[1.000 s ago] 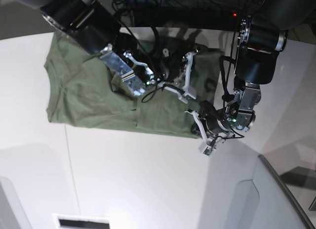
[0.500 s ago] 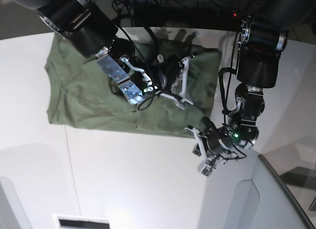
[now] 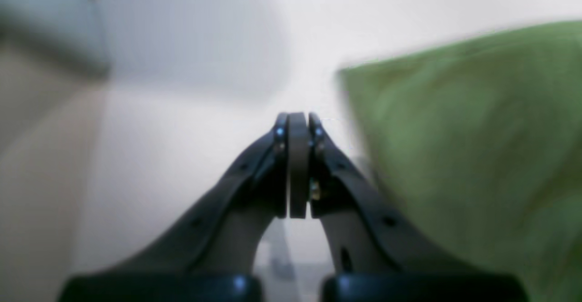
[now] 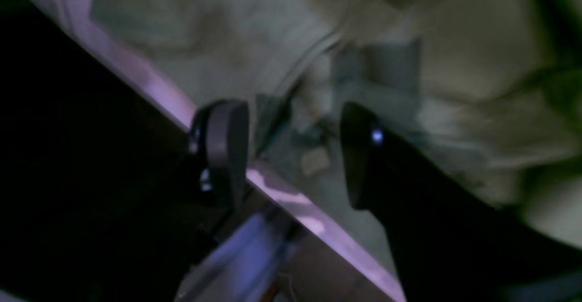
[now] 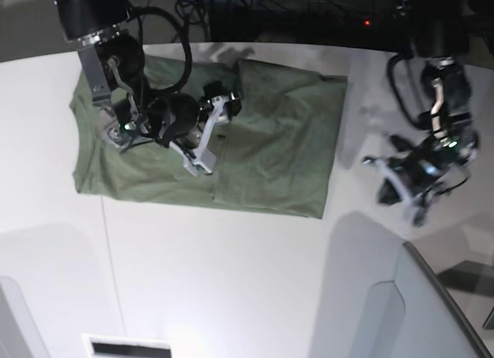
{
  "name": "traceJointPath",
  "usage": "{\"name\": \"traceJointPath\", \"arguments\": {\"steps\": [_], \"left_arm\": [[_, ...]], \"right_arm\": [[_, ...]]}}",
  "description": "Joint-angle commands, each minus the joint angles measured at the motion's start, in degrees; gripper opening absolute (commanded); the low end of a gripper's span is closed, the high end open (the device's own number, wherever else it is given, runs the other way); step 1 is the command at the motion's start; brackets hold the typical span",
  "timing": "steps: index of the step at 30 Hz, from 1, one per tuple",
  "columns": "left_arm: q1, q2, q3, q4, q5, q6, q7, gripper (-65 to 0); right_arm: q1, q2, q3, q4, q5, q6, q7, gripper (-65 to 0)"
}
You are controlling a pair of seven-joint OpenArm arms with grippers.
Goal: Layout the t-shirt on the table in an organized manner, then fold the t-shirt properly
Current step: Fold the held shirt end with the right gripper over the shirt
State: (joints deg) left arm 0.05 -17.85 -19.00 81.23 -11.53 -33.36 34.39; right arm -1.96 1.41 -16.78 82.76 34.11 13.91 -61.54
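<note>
White table (image 5: 231, 281) under everything. Olive t-shirt (image 5: 262, 153) spread flat on far half, approx 11 o'clock from table centre, a fold line down the middle, a few wrinkles near the collar end. Right gripper (image 5: 212, 134) above shirt's middle-left, fingers apart w/ nothing between, cloth blurred beneath. Left gripper (image 5: 401, 190) off the cloth at 3 o'clock, over bare table, pads (image 3: 298, 165) pressed together, empty.
</note>
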Motion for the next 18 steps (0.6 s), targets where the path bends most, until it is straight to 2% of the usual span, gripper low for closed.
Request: {"name": "traceJointPath", "arguments": {"steps": [1,5,10,13,18], "left_arm": [[1.2,-1.1,-2.2,0.8,-1.4,-1.5,-1.6,-65.0],[10.1,-3.4,-8.6,0.8,-1.6,-3.1,-9.6,-65.0],[17.0,-3.6,-13.3,-2.9,-2.0,-3.3,-17.8,-65.0],[17.3,-3.5,-15.7,-6.5,-2.0,-6.6,-19.1,-65.0],[17.2,-3.3,-18.0,-7.9,-2.0,-6.6,-19.0,-65.0]], "right_arm": [[1.1,-0.3,0.1,1.2,1.0,0.2,1.0,-33.8],[1.2,-0.6,0.1,1.1,1.4,0.3,3.1,-33.2],[1.5,-0.6,0.1,-3.7,1.4,0.5,5.3,-33.0],[2.0,-1.0,0.2,-7.1,1.5,0.5,7.3,-33.0],[3.1,-1.8,0.0,-9.4,1.4,0.6,7.9,-33.5]]}}
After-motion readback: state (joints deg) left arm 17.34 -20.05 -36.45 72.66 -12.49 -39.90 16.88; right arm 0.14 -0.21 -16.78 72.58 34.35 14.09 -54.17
